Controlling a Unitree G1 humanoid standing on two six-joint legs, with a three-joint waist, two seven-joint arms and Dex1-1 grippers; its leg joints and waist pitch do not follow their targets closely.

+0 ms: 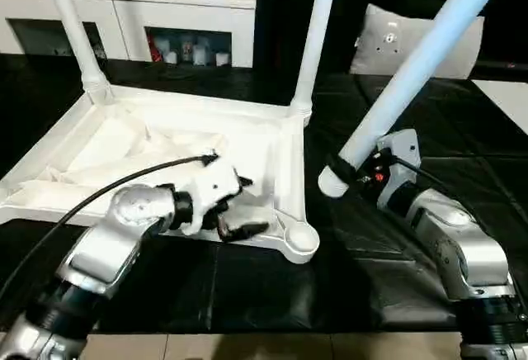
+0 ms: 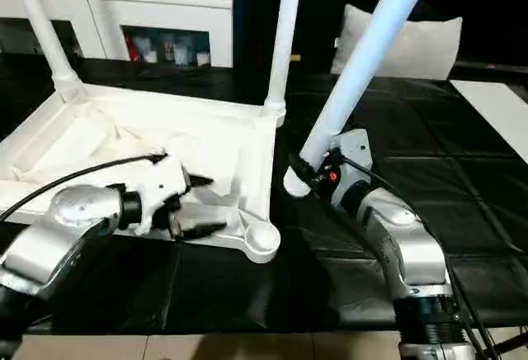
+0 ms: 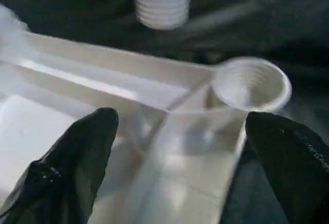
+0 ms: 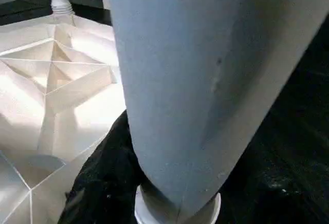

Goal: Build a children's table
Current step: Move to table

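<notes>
Upturned on the black mat, ribs up, the table top (image 1: 177,141), two legs (image 1: 318,34) already standing in its far sockets, and the empty near socket (image 1: 302,237) as landmark. Left gripper (image 1: 235,220) spread wide over the rim just beside that socket, holding nothing, likely to steady it. Right gripper (image 2: 307,166) clamped on a third leg (image 2: 363,54), threaded end near the socket, tilted away; beyond, a pillow (image 2: 412,42) and cabinets (image 1: 124,13), nothing between.
</notes>
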